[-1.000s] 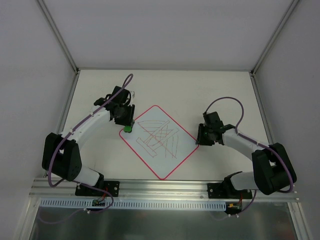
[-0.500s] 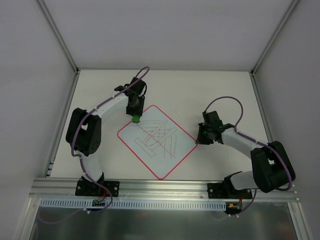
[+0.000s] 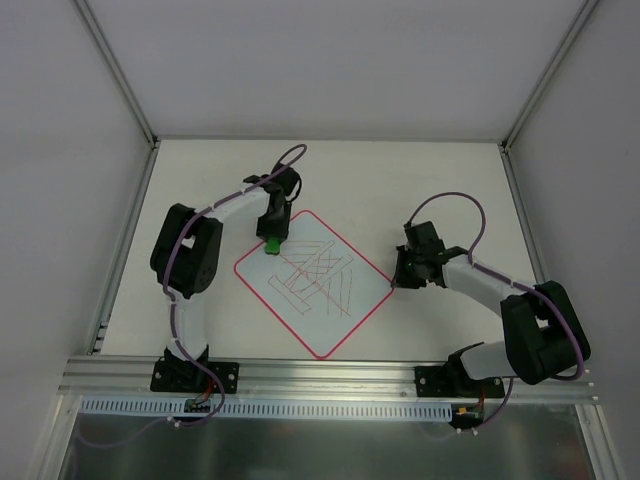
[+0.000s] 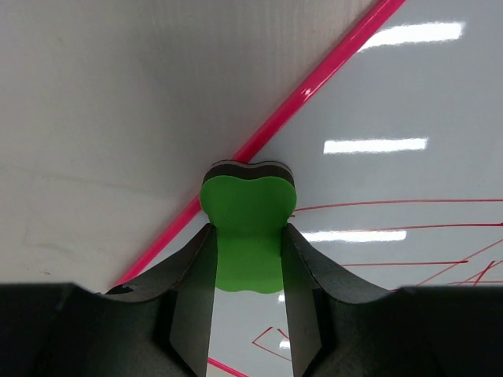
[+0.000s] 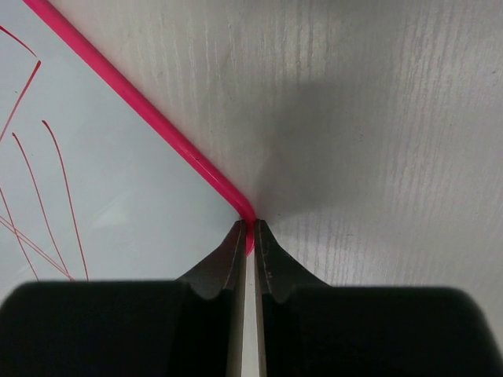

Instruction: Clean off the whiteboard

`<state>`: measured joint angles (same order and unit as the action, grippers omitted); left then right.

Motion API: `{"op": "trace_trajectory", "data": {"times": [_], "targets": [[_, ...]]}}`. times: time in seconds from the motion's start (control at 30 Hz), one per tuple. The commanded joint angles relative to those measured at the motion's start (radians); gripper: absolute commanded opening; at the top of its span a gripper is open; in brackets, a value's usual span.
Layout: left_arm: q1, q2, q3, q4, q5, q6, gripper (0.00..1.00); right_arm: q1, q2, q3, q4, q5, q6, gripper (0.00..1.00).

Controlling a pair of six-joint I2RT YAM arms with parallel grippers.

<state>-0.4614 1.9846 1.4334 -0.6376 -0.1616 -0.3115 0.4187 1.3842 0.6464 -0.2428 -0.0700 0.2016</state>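
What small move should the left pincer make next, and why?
Probably slide the small green eraser block, gripped in the left pincer, inward across the red-bordered white whiteboard: it sits at the edge, red scribbles cover the surface, and the right pincer pinches the corner.

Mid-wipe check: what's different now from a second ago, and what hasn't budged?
The left gripper, jaws shut on the green eraser, carried it from the left corner of the whiteboard along the far-left edge toward the far corner. The right gripper narrowed its jaws onto the board's right corner. The board, the scribbles and the right arm's position look unchanged.
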Motion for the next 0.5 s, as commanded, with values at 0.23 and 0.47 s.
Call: {"op": "trace_trajectory", "data": {"times": [0.23,0.47], "targets": [[-0.163,0.175,0.133,-0.004,0.02,-0.135,0.0,0.026,0.036,0.007,-0.029,0.016,-0.011,0.0],[-0.313,0.283,0.268,-0.005,0.096,-0.213,0.0,0.031,0.042,0.01,-0.029,0.021,-0.011,0.0]]}}
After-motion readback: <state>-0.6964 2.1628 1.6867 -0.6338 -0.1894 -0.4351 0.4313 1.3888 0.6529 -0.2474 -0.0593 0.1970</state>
